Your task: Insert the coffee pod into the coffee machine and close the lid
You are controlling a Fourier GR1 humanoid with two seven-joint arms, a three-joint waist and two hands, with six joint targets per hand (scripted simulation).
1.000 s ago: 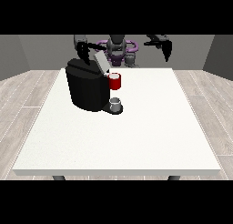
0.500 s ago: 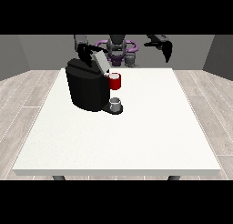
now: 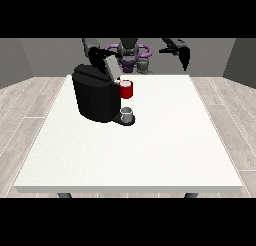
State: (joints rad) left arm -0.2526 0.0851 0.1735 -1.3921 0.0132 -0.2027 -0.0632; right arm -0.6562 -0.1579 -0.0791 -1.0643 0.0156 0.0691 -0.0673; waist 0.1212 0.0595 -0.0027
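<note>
On the white desk [image 3: 150, 150], toward the robot's side and at the view's left, stands one black coffee machine [image 3: 95, 97], the landmark for all that follows. Its lid [image 3: 109, 66] is raised, a grey flap tilted up and back above the machine's top. At the machine's front, on the side toward the view's right, sits a red part [image 3: 126, 89]; it is judged to be the brew head, possibly with the coffee pod in it, but the pod itself cannot be made out as a separate thing. Below the red part, on the machine's base, stands one small grey cup [image 3: 127, 113].

The hand at the view's left [image 3: 96, 54] is just behind and above the machine, close to the raised lid; whether it touches the lid, and how its fingers lie, cannot be told. The hand at the view's right [image 3: 184, 56] hangs well apart from the machine, over the desk's far edge, fingers pointing down and relaxed, holding nothing visible.

Progress, as a judgement: the pod is probably already seated, since neither hand shows one. The lid is not yet closed; that step remains, and the nearer hand seems placed for it.

Count: one machine, one lid, one cup, two hands, one desk.
</note>
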